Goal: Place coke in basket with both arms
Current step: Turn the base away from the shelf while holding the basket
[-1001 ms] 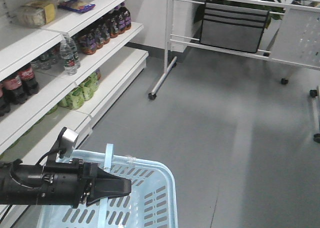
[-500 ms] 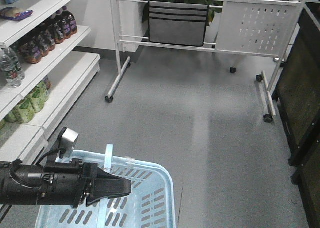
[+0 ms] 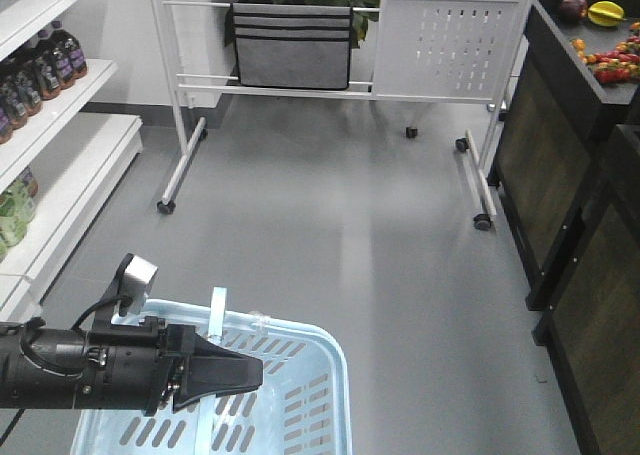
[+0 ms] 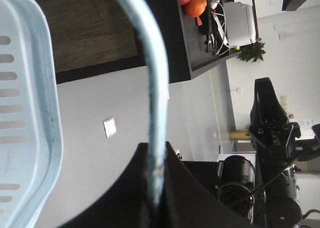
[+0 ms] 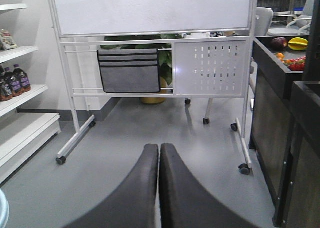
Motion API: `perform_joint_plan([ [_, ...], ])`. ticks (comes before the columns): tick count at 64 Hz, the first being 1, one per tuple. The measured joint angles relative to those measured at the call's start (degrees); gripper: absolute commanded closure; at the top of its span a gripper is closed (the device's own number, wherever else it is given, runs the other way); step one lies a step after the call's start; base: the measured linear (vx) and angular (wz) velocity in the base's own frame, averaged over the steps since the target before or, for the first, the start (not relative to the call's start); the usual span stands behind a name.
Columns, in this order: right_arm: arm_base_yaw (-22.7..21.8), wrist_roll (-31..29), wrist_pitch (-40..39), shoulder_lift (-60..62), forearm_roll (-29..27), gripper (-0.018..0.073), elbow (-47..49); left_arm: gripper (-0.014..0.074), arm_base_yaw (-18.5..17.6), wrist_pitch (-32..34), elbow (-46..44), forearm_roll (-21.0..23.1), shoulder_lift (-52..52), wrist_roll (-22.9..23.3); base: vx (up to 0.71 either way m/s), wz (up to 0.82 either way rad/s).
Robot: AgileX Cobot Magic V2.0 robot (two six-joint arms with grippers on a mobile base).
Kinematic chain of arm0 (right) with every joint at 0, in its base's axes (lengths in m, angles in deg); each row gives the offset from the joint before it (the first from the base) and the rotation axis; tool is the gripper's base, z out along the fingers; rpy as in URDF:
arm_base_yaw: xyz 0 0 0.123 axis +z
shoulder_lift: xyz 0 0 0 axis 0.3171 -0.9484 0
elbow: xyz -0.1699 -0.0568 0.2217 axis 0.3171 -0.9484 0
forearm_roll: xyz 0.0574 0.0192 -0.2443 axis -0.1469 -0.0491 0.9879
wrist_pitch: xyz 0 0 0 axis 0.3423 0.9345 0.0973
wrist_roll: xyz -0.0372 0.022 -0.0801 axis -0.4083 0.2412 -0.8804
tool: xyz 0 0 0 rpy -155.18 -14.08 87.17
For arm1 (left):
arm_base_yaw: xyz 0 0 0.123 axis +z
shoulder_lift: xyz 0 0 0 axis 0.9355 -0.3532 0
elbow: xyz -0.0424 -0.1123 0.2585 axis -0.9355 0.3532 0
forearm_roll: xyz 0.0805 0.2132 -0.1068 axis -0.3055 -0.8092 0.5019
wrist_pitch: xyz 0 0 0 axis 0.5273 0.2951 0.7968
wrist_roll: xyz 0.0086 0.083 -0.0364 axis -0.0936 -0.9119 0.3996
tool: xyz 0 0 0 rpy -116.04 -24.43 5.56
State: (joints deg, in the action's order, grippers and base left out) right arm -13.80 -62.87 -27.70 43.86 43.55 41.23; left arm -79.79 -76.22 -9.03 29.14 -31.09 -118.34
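The light blue, slotted plastic shopping basket (image 3: 300, 405) sits at 6 o'clock in the front view. The black left gripper (image 3: 250, 372), entering from 8 o'clock, pinches the basket's thin pale-blue handle (image 4: 154, 87). The black right gripper (image 5: 159, 148) is pressed together on nothing and faces a white wheeled board stand (image 5: 150, 10) at 12 o'clock.
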Motion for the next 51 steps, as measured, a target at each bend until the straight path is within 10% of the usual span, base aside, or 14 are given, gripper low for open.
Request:
perform_joint_plan([
  [51, 0.00, 0.00, 0.00, 0.00, 0.00, 0.0568, 0.00, 0.0603, 0.00, 0.00, 0.00, 0.00, 0.00, 0.00, 0.08, -0.12],
])
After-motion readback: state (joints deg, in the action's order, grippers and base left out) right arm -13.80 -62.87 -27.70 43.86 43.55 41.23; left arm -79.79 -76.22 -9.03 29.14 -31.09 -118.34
